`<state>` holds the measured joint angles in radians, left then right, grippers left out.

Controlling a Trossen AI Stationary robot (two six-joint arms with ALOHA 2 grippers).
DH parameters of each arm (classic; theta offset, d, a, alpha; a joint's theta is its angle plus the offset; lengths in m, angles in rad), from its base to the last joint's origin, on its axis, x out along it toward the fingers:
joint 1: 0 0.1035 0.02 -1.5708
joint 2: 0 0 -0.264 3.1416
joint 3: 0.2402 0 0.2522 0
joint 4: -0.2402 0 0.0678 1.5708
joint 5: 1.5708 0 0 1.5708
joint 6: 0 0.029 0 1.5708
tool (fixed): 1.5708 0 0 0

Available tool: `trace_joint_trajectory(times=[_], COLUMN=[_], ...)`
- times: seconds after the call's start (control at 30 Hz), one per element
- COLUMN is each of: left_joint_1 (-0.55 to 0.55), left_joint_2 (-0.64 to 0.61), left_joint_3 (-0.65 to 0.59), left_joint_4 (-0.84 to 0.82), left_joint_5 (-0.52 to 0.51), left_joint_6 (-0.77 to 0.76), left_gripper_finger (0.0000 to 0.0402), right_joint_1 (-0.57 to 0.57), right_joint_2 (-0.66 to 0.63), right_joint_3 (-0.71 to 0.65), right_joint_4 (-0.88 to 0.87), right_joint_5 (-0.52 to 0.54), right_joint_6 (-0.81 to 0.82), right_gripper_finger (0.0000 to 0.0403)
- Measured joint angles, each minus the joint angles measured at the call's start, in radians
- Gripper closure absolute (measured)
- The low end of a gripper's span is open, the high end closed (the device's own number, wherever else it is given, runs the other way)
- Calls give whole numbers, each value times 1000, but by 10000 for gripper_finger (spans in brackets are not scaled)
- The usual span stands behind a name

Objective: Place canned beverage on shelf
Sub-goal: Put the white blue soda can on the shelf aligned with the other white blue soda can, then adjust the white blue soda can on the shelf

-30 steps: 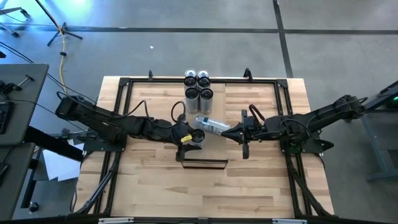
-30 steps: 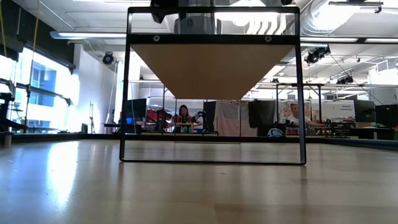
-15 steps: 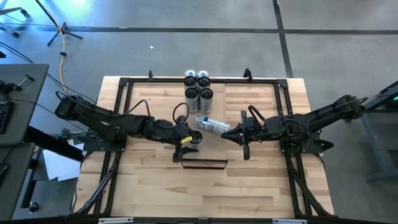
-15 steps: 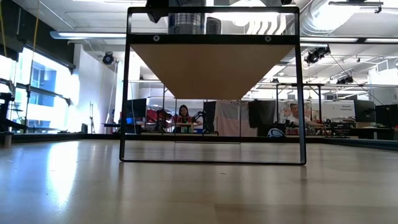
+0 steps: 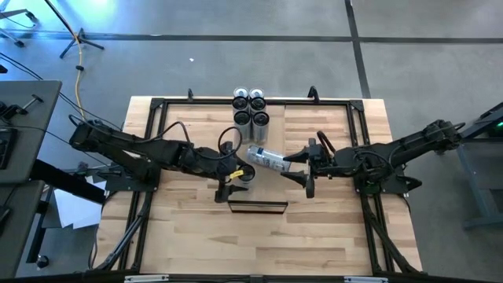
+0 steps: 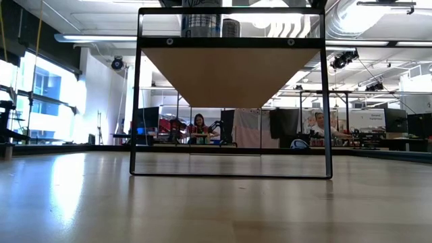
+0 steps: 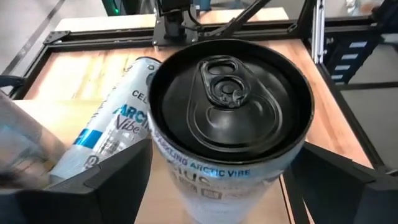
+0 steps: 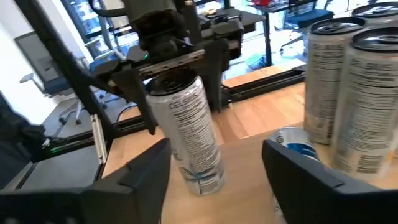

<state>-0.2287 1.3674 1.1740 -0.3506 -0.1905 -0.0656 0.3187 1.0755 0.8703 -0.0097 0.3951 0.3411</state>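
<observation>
Between the parted fingers of the left claw (image 7: pixel 211 186) stood an upright can (image 7: pixel 229 124) on the shelf (image 5: pixel 258 207), apparently released. The right claw (image 8: pixel 214 174) was open beside a fallen can (image 5: pixel 268 159). Judged step: release; next, withdrawing cleanly.

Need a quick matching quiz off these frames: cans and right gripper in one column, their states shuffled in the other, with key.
Things:
1. lying can
2. four-can group
3. single can
4. right gripper

States:
A. open, holding nothing
B. on its side
C. upright, alone beside the lying can
D. upright, packed in a square

Pairs: 1-B, 2-D, 3-C, 4-A
</observation>
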Motion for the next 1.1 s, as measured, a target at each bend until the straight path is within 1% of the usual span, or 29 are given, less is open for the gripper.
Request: trace_joint_trajectory(times=[0.07,0.17,0.43,0.53,0.67,0.77,0.87,0.97,1.1], left_joint_1=[0,0,-1,0,0,-1,0,-1,-1], left_joint_2=[0,0,-10,-17,-41,-98,-183,-263,-338], left_joint_3=[24,68,203,238,272,286,252,166,54], left_joint_4=[-38,-84,-234,-224,-230,-229,-236,-206,-114], left_joint_5=[-7,-26,-102,-109,-120,-190,-276,-351,-426], left_joint_6=[14,40,112,108,90,19,-68,-166,-276], left_gripper_finger=[61,61,61,61,61,61,61,61,62], right_joint_1=[0,0,0,0,0,0,0,0,0], right_joint_2=[-4,-5,-5,-5,-5,-19,-52,-105,-152], right_joint_3=[0,0,0,0,0,0,0,0,0], right_joint_4=[-5,-5,-7,-9,-10,-35,-100,-197,-339], right_joint_5=[18,24,21,16,12,11,0,-44,-40], right_joint_6=[9,10,16,-10,-93,-119,-80,-43,81], right_gripper_finger=[150,135,132,132,132,132,132,132,131])
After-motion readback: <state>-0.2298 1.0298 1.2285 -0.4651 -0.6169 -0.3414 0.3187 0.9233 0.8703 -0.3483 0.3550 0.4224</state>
